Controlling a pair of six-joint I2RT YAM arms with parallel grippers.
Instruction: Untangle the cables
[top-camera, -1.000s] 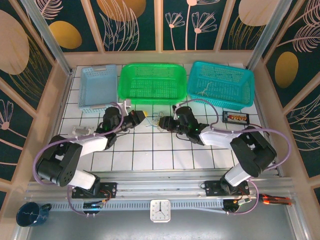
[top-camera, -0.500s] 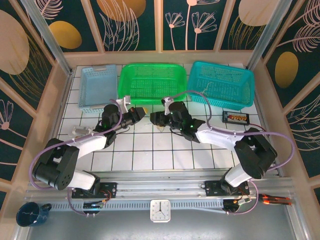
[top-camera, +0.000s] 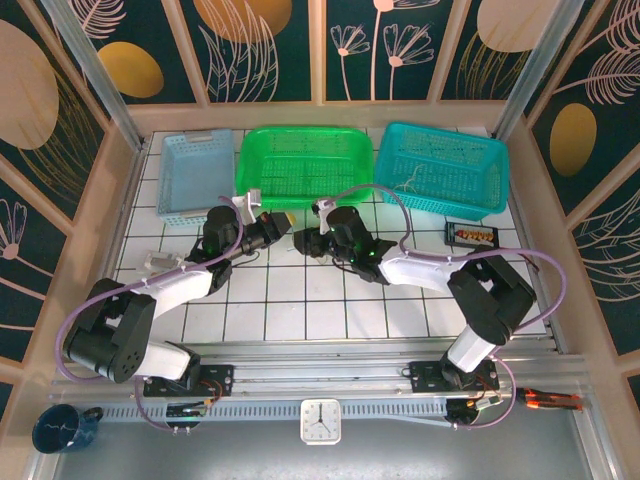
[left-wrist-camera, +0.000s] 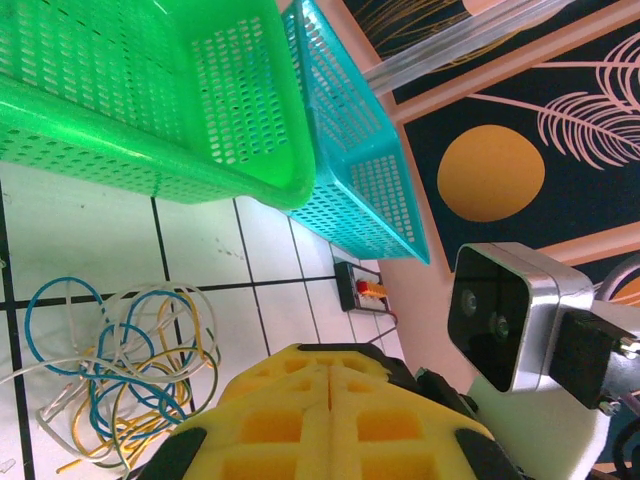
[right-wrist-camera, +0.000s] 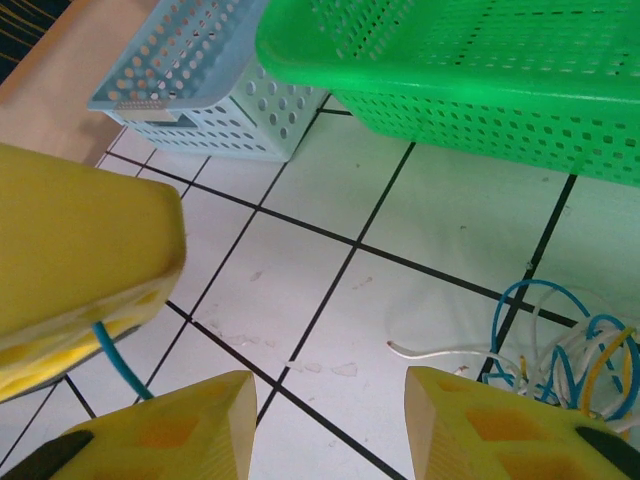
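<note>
The top external camera sits high above and behind the arm bases, looking steeply down over the whole tiled table (top-camera: 300, 310). The left wrist camera rides low and close to the tiles, facing right and far toward the teal basket (left-wrist-camera: 360, 190). The right wrist camera, equally low, faces left and far toward the light blue basket (right-wrist-camera: 200, 90); both wrist views share the cables (left-wrist-camera: 120, 370) and the green basket (right-wrist-camera: 500, 90).
</note>
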